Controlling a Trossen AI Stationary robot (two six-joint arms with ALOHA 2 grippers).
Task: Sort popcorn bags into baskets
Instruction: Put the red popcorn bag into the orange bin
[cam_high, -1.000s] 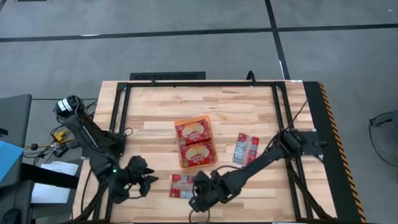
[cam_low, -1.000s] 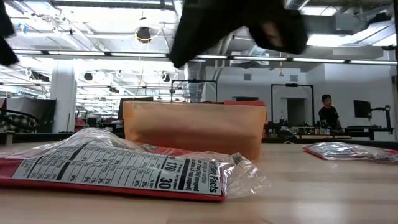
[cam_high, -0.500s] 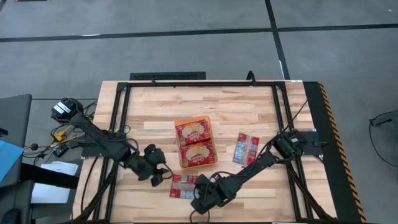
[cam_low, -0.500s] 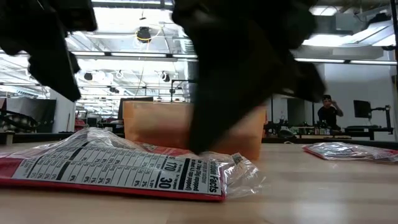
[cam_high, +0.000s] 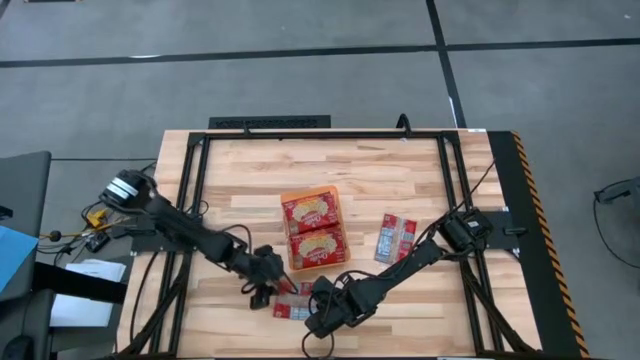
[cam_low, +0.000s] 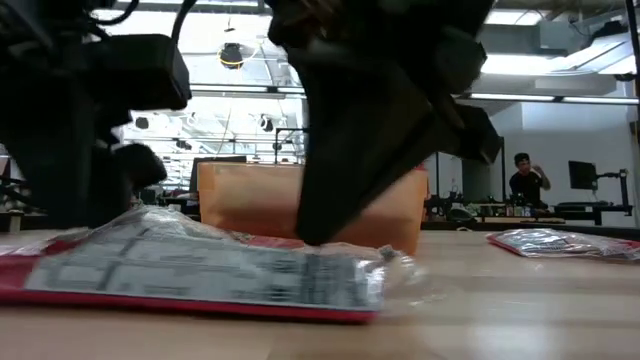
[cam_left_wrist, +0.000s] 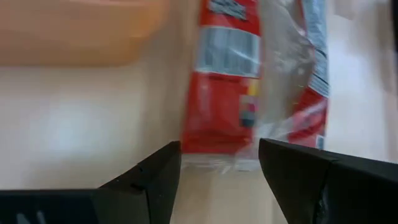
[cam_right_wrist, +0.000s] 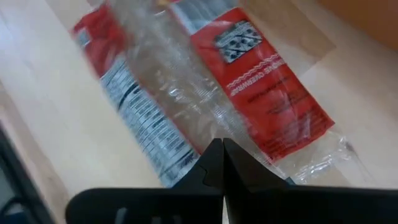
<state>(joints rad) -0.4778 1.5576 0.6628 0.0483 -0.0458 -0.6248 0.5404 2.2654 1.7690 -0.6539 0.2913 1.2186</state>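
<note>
High view: the orange basket (cam_high: 314, 229) is seen at the middle of the wooden table (cam_high: 250, 170), with two popcorn bags (cam_high: 313, 211) laid inside it, popcorn pictures up. A third bag (cam_high: 396, 239) lies printed side up to the right of the basket, apart from it. A fourth bag (cam_high: 293, 300) lies just near of the basket, by the table's near edge, with both arms brought to it.

The left gripper (cam_high: 268, 287) is placed at this bag's left end; in the left wrist view its fingers (cam_left_wrist: 155, 174) are held apart, with the bag's end (cam_left_wrist: 224, 106) lying just ahead of the gap and nothing gripped. The right gripper (cam_high: 318, 301) is set at the bag's right end. In the right wrist view its fingers (cam_right_wrist: 214, 162) are pressed together, tips resting over the clear wrapper (cam_right_wrist: 205, 93); whether film is pinched cannot be told.

In the low view the bag (cam_low: 200, 270) lies flat on the table in front of the basket (cam_low: 250, 200), and a person (cam_low: 525, 185) is seen far off in the room at the right.
</note>
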